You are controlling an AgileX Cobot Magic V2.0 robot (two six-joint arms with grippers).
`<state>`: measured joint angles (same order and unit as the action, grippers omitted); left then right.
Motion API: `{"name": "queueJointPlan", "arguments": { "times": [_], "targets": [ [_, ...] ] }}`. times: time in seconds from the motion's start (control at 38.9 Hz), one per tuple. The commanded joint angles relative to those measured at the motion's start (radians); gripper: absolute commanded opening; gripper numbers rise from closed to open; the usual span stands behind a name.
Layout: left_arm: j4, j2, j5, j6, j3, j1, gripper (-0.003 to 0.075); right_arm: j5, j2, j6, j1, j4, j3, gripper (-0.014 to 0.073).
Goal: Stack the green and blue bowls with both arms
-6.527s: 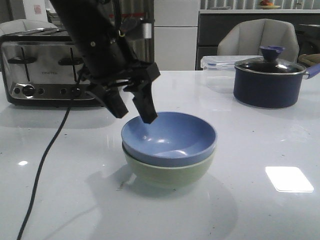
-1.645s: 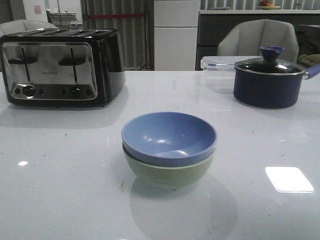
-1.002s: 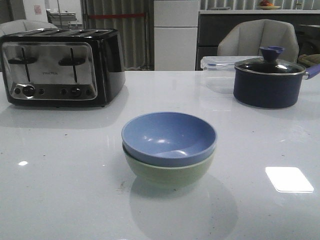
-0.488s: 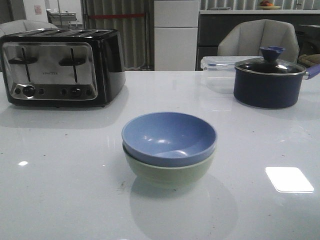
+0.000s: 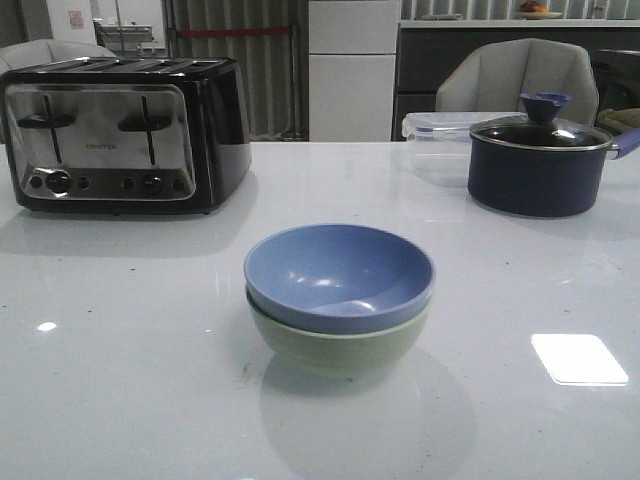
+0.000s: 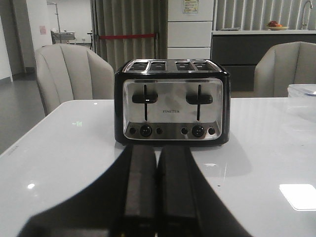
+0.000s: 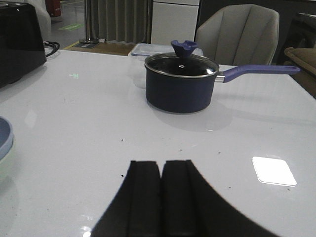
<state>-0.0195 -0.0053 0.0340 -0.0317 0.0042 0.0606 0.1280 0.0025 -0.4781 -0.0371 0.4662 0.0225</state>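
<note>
The periwinkle blue bowl [image 5: 338,273] sits nested inside the pale green bowl [image 5: 340,344] at the middle of the white table in the front view. No arm shows in that view. My left gripper [image 6: 157,150] is shut and empty, low over the table, facing the toaster. My right gripper [image 7: 162,165] is shut and empty over bare table, facing the navy pot. The blue bowl's rim [image 7: 4,138] shows at the edge of the right wrist view, apart from the fingers.
A black and chrome toaster [image 5: 120,132] stands at the back left, also in the left wrist view [image 6: 172,107]. A dark navy pot with a glass lid [image 5: 538,160] and a clear plastic box [image 5: 432,140] stand at the back right. Chairs stand beyond the table.
The left arm, which stood open over the stacked bowls 6.5 s ago, has left the front view. Over the last 1.6 s nothing on the table has moved.
</note>
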Motion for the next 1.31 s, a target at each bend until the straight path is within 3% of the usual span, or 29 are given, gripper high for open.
{"name": "queueJointPlan", "arguments": {
  "times": [0.0, 0.49, 0.59, 0.69, 0.77, 1.28],
  "targets": [
    [0.008, -0.016, -0.096, 0.0, 0.007, 0.006, 0.0098, -0.118, -0.032, -0.007, 0.004, 0.007, 0.0, 0.0005],
    [0.008, -0.016, -0.096, 0.0, 0.007, 0.006, 0.0098, -0.138, -0.029, 0.001, 0.007, -0.012, 0.001, 0.0005],
    [0.008, -0.016, -0.096, 0.0, 0.007, 0.006, 0.0098, -0.145, -0.031, 0.164, 0.007, -0.207, 0.001, 0.0005],
    [0.008, -0.016, -0.096, 0.0, 0.007, 0.006, 0.0098, -0.174, -0.033, 0.42, 0.006, -0.433, 0.001, 0.0005],
    [0.008, -0.016, -0.096, 0.0, 0.007, 0.006, 0.0098, -0.197, -0.033, 0.512, 0.006, -0.503, 0.001, 0.0005],
    [0.008, -0.016, -0.096, 0.0, 0.007, 0.006, 0.0098, -0.24, -0.033, 0.502, 0.03, -0.489, 0.001, 0.0005]
  ]
}}
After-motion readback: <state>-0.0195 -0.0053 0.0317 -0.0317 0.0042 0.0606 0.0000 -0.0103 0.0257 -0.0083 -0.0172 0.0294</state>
